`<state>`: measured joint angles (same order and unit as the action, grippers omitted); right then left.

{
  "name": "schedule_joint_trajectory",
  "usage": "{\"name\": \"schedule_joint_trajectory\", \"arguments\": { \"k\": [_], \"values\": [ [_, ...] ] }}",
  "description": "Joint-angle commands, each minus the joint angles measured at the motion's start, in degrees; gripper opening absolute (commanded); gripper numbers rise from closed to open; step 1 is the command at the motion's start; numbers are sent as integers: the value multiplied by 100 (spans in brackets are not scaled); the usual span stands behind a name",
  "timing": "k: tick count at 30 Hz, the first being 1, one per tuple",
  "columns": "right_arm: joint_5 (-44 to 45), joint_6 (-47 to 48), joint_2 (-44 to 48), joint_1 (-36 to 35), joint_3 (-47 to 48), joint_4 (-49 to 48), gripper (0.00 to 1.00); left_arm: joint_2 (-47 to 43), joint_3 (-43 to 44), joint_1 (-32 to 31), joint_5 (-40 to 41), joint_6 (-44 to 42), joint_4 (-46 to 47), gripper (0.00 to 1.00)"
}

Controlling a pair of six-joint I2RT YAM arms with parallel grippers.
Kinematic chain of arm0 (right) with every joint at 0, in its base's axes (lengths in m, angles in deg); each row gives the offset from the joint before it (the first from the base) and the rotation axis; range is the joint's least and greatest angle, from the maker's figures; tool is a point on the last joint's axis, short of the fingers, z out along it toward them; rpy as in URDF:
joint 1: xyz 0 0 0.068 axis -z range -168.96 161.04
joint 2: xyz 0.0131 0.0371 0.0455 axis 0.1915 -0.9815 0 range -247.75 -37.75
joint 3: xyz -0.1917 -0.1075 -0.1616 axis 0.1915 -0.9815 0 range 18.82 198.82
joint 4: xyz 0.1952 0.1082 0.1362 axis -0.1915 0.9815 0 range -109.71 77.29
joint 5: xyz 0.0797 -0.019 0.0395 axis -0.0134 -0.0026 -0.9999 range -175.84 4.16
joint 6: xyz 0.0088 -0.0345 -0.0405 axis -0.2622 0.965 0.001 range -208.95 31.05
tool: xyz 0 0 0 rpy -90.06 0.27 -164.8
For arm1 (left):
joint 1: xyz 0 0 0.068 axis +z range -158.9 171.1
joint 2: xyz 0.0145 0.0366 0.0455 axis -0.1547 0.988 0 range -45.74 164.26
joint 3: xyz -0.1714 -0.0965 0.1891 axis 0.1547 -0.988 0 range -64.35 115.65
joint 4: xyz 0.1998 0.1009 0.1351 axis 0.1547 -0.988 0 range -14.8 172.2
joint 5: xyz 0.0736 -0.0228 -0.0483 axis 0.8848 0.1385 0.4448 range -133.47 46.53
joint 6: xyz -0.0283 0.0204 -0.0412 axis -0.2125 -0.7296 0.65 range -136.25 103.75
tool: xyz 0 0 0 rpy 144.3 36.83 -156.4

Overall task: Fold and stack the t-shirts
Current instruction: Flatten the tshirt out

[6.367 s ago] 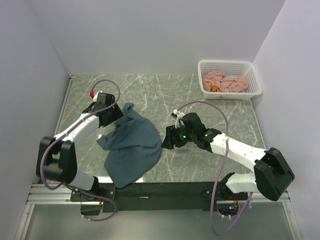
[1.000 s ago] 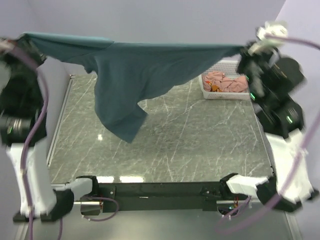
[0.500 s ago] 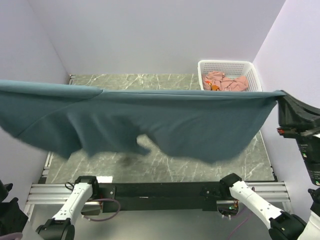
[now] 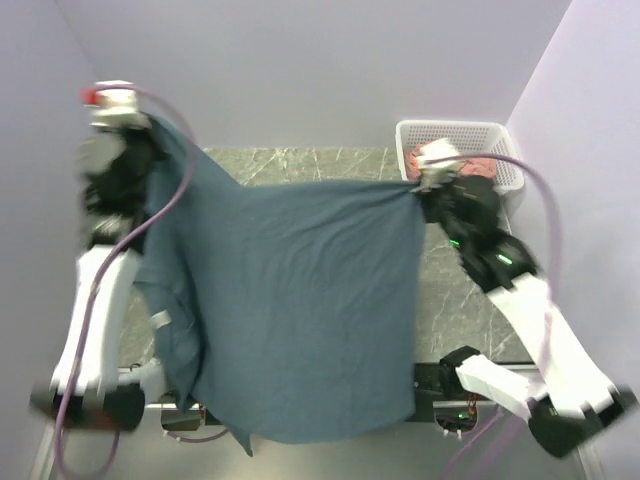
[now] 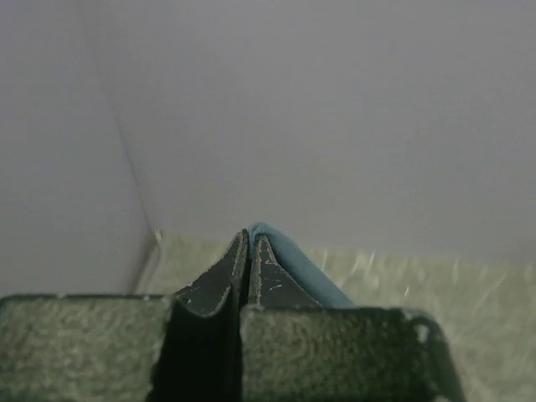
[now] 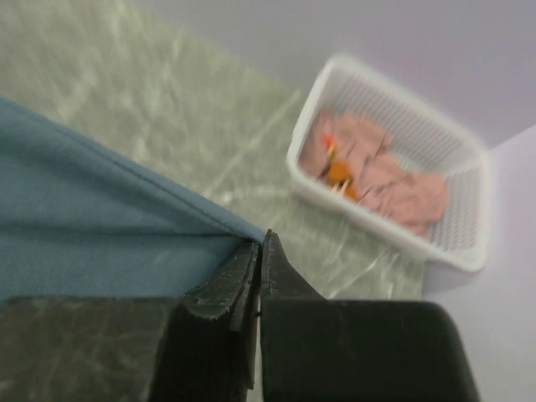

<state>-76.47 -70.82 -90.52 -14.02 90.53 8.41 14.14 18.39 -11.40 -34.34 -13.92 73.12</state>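
Note:
The dark slate-blue t-shirt (image 4: 300,300) hangs stretched between both raised arms, draping over the table down past its near edge. My left gripper (image 4: 150,135) is shut on its upper left corner; the left wrist view shows blue cloth (image 5: 289,260) pinched at the left gripper's (image 5: 249,239) tips. My right gripper (image 4: 418,188) is shut on the upper right corner, and the cloth (image 6: 109,218) runs left from the right gripper (image 6: 260,243) in the right wrist view. Salmon-pink t-shirts (image 6: 394,184) lie in the basket.
A white lattice basket (image 4: 500,130) stands at the back right corner of the marble table (image 4: 470,300), just behind the right gripper, and shows as the basket (image 6: 314,180) in the right wrist view. Lilac walls close in the left, back and right sides.
Both arms have swung away from the camera toward the back of the table, carrying the stretched shirt with them. It now hangs over the tabletop instead of spanning the view near the camera.

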Motion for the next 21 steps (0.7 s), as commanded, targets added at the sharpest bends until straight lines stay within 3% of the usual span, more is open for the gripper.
{"name": "schedule_joint_trajectory", "arguments": {
  "k": [1,4,8,15,21],
  "values": [
    [470,454,-627,54,-726,-1359,0,673,-1046,-5,-332,-127,1080,1],
    [584,569,-1637,80,-912,-2046,0,1489,-1522,-5,-437,-171,1592,1],
    [636,814,-3131,176,-510,-2696,0,2728,-1498,4,-482,-171,2225,1],
    [760,1333,-5468,492,703,-2970,0,4846,-374,39,-526,-435,2332,1],
    [619,1579,-6288,704,1442,-2970,0,5622,637,39,-657,-435,2060,1]
  ]
}}
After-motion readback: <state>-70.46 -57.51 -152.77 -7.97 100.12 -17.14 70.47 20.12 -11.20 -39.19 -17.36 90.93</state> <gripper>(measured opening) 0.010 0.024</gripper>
